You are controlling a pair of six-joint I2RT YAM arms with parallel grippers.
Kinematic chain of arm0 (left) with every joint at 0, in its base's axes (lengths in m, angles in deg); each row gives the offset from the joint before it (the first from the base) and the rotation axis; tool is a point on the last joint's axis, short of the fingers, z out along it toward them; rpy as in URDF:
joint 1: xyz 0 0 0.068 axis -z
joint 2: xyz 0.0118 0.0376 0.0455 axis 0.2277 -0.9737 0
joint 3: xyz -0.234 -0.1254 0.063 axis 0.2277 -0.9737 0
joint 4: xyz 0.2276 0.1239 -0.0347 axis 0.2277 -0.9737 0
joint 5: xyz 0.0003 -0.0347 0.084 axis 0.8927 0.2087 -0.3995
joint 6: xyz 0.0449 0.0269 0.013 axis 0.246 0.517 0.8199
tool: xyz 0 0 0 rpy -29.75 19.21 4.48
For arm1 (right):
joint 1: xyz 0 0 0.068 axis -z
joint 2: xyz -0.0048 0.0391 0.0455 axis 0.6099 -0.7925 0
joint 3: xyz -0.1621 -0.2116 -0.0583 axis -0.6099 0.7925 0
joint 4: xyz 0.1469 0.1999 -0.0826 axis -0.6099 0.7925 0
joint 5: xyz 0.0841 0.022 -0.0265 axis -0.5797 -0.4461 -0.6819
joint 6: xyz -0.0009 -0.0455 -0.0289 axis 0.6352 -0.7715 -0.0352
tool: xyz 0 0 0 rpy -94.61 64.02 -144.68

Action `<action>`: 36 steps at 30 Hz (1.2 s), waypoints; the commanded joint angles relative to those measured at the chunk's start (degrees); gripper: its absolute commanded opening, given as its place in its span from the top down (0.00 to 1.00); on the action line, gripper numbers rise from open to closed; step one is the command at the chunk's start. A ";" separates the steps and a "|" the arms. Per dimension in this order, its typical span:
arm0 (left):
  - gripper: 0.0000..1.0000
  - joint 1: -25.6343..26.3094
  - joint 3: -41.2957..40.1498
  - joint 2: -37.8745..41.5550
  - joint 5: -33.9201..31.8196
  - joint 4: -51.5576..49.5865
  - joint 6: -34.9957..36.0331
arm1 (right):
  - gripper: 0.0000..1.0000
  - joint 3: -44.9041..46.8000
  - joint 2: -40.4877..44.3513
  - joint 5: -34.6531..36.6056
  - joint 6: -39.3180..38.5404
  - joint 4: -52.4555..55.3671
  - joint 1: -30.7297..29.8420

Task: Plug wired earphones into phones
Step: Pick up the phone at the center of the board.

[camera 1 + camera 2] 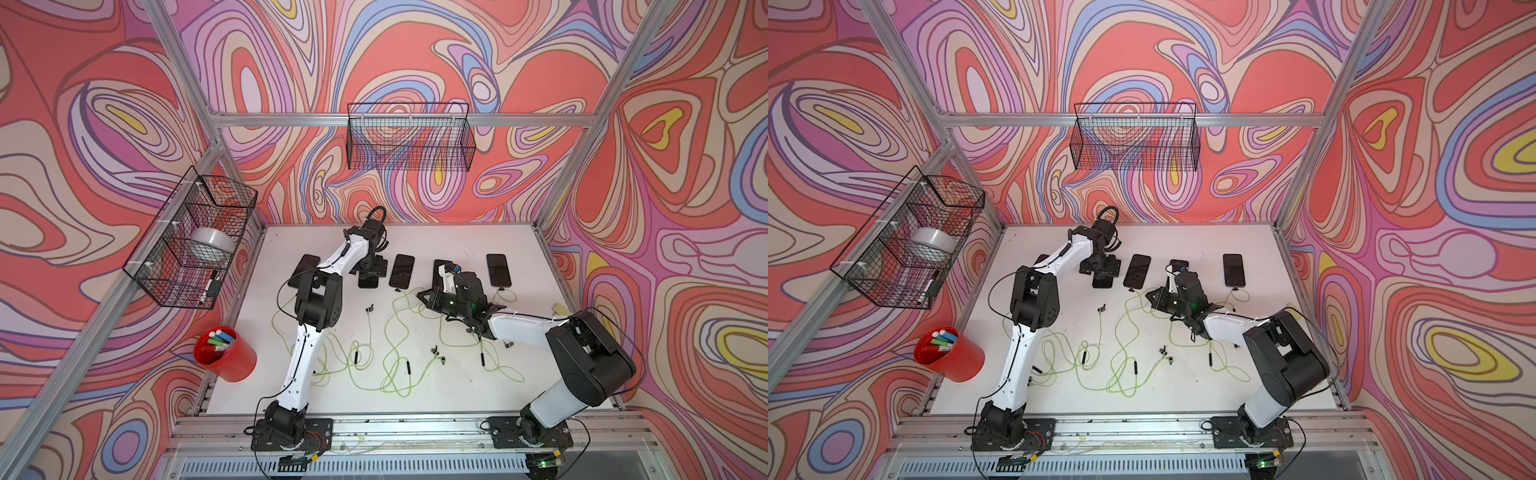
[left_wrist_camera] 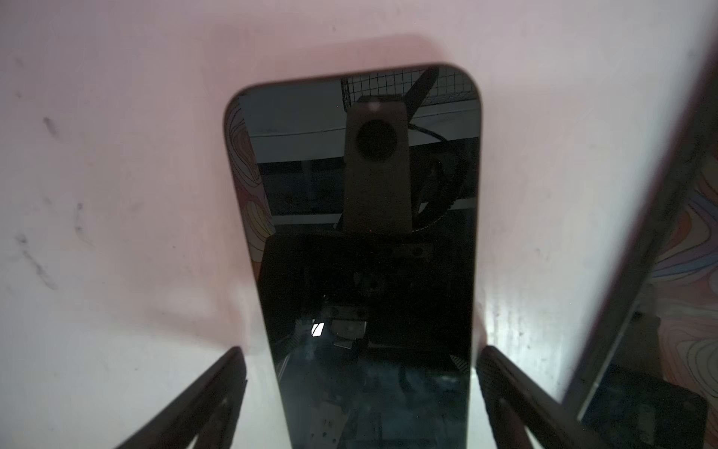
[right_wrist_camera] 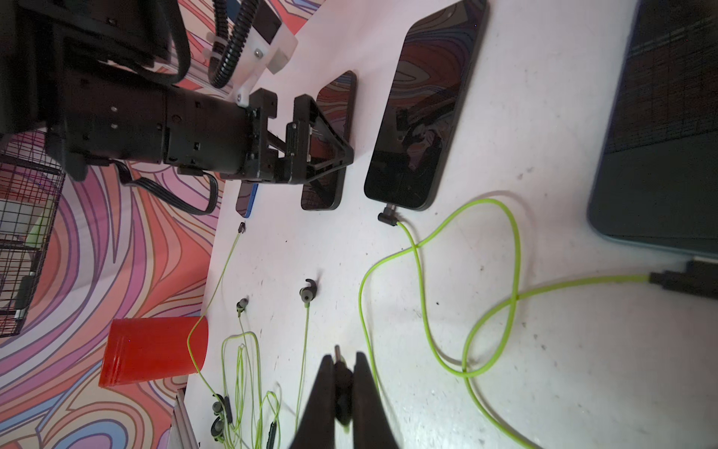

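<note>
Left wrist: left tool [image 2: 361, 350] spread wide astride phone [image 2: 361, 194]; right tool [image 3: 345, 359] clamped on plug [image 3: 344, 402].

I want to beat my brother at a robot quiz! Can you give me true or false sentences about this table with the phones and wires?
1. The red cup holds markers. True.
2. The right end effector is open and empty. False: it is shut on a small plug.
3. The left end effector is open, one finger on each side of a phone. True.
4. The earphone cables are blue. False: they are yellow-green.
</note>
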 commanded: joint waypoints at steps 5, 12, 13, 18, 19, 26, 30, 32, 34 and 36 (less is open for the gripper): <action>0.32 -0.18 0.73 -3.31 -0.42 -6.68 -6.73 | 1.00 0.40 2.31 1.47 -1.16 1.40 -0.25; 0.55 -0.26 -5.66 -0.14 0.86 -0.88 -9.70 | 1.00 -2.63 3.03 0.72 -4.23 6.39 -0.19; 0.58 -0.29 -7.05 1.20 0.57 0.34 -10.50 | 1.00 -2.76 2.91 0.40 -4.52 6.57 -0.25; 0.60 -2.03 -13.76 9.52 6.46 4.61 -17.27 | 1.00 -4.34 3.14 0.09 -9.41 8.98 -1.42; 0.62 -2.48 -15.72 11.89 7.85 5.91 -19.19 | 1.00 -5.10 3.29 0.72 -11.02 9.98 -2.16; 0.69 -6.39 -29.92 26.31 19.58 15.75 -31.71 | 1.00 -5.57 1.76 5.95 -15.44 2.28 -6.42; 0.75 -8.75 -35.20 32.75 26.05 19.80 -39.08 | 1.00 -5.24 -0.62 9.03 -15.74 -5.42 -8.84; 0.78 -10.34 -38.40 35.76 30.47 23.44 -43.65 | 1.00 -5.54 -2.47 9.53 -16.16 -9.41 -10.14; 0.80 -11.26 -40.24 38.18 32.35 24.85 -46.87 | 1.00 -6.00 -3.98 8.77 -15.15 -11.88 -10.53; 0.84 -12.03 -43.02 40.50 33.83 27.30 -51.26 | 1.00 -6.89 -4.84 9.01 -14.60 -12.72 -11.15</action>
